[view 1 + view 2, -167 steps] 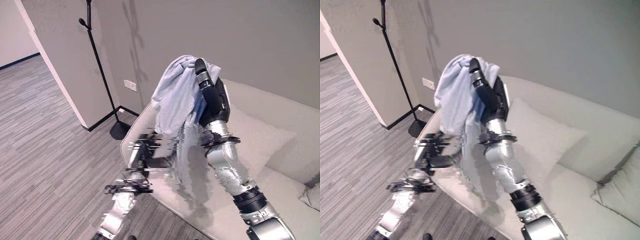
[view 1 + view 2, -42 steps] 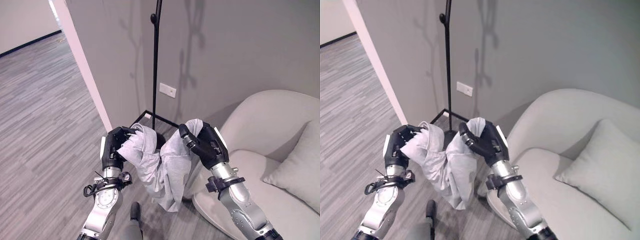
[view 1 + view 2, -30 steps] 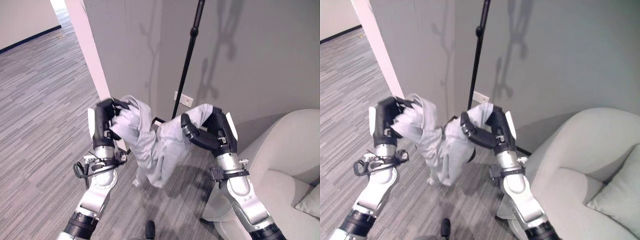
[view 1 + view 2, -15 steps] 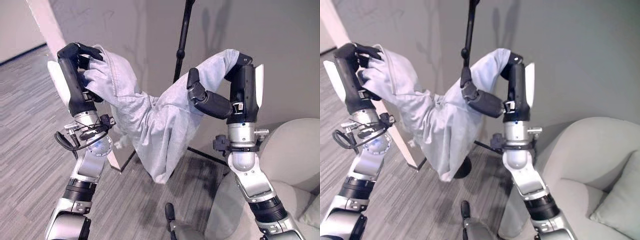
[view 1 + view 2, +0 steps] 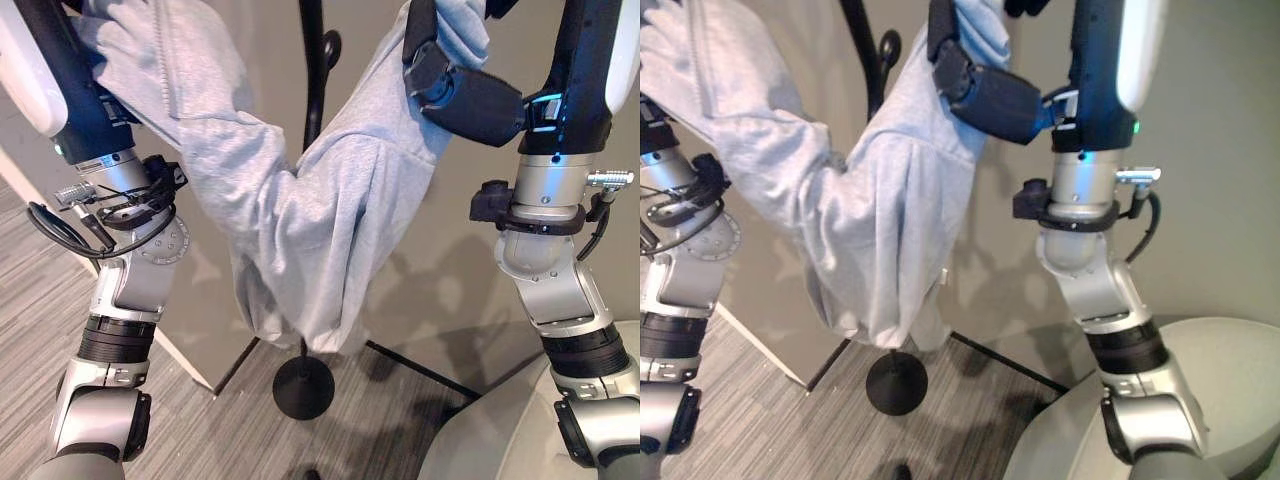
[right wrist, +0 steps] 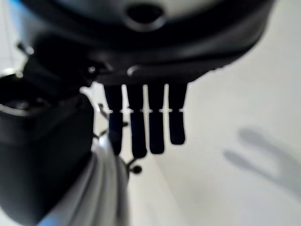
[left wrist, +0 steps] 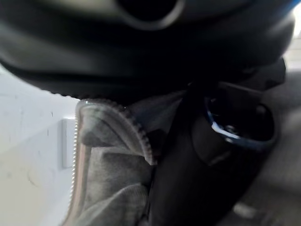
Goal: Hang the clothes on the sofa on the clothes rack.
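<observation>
I hold the light grey zip-up hooded sweatshirt (image 5: 300, 200) raised high between both hands, just before the black metal coat stand (image 5: 312, 95); left hand (image 7: 202, 155) and right hand (image 5: 465, 95) are clamped on the cloth, to spread it over a hook

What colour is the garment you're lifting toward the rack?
Light grey garment, plain with no pattern; the left eye view shows it best, hanging in front of the black rack.

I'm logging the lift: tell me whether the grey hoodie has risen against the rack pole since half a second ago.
Yes. The grey hoodie has gone up against the black rack pole: its hem, then lower, now hangs above the rack's round base. The camera also shifted.
</observation>
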